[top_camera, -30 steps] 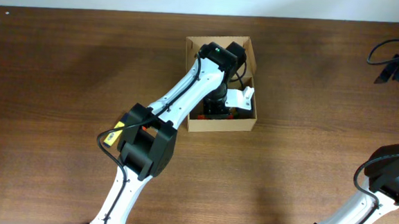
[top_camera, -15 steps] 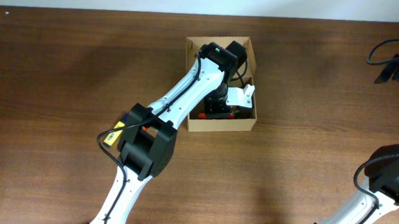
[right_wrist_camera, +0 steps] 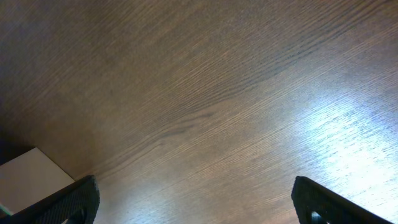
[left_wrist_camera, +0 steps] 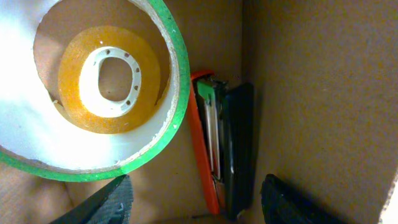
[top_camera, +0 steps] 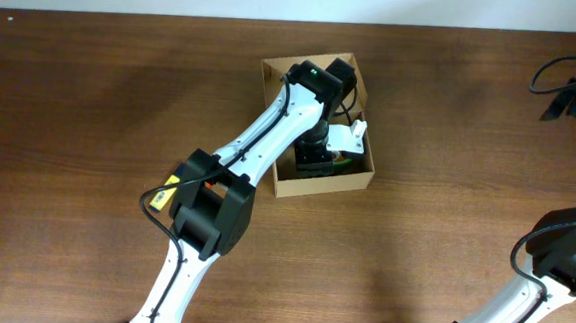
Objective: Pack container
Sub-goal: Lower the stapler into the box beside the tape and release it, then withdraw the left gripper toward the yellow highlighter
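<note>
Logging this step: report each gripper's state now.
Left gripper: open inside the container, holding nothing.
Right gripper: open over the table, holding nothing.

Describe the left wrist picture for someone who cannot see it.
Close-up inside a brown cardboard box: a large green-edged tape roll with a smaller amber tape roll seen through its hole, beside a black-and-orange object, perhaps a stapler. Two dark fingers stand apart at the bottom edge, holding nothing.

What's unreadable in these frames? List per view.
- Overhead: most of the container's contents, hidden under the left arm.
- Left wrist: green-edged tape roll, cut off by top and left edges; orange-and-black item too close to identify surely.
- Right wrist: white object, cut off at the lower-left corner; unidentifiable.
</note>
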Tool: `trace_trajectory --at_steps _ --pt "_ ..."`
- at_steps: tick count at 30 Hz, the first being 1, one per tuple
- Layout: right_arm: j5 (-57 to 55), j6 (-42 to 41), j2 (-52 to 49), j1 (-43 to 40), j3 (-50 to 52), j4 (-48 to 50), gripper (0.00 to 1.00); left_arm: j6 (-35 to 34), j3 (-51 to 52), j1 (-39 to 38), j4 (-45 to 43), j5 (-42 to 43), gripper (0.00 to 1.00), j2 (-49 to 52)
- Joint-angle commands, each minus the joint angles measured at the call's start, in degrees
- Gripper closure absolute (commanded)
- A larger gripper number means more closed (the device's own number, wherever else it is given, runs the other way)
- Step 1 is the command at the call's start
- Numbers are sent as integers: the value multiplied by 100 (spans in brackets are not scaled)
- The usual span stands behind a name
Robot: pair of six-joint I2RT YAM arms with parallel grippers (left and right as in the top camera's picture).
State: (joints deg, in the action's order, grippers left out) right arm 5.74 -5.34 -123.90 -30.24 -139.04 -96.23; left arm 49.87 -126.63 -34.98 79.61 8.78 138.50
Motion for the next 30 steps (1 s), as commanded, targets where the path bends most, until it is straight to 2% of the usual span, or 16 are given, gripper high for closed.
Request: trace_trajectory --at_steps 1,3,7,11,19,30 --pt "74 46 173 22 2 -2 1 -35 15 -11 -11 22 40 37" --pt "74 46 173 22 2 -2 1 -35 15 -11 -9 22 46 37" --pt "74 46 173 20 2 -2 1 -35 15 -11 -11 22 76 37" --pt "74 46 173 22 2 -2 1 -37 15 -11 -9 17 98 35" --pt "74 46 173 22 2 -2 1 -531 9 -4 -136 -525 98 -219" --pt "74 46 173 20 2 0 1 -1401 9 385 -474 -1119 97 -1722"
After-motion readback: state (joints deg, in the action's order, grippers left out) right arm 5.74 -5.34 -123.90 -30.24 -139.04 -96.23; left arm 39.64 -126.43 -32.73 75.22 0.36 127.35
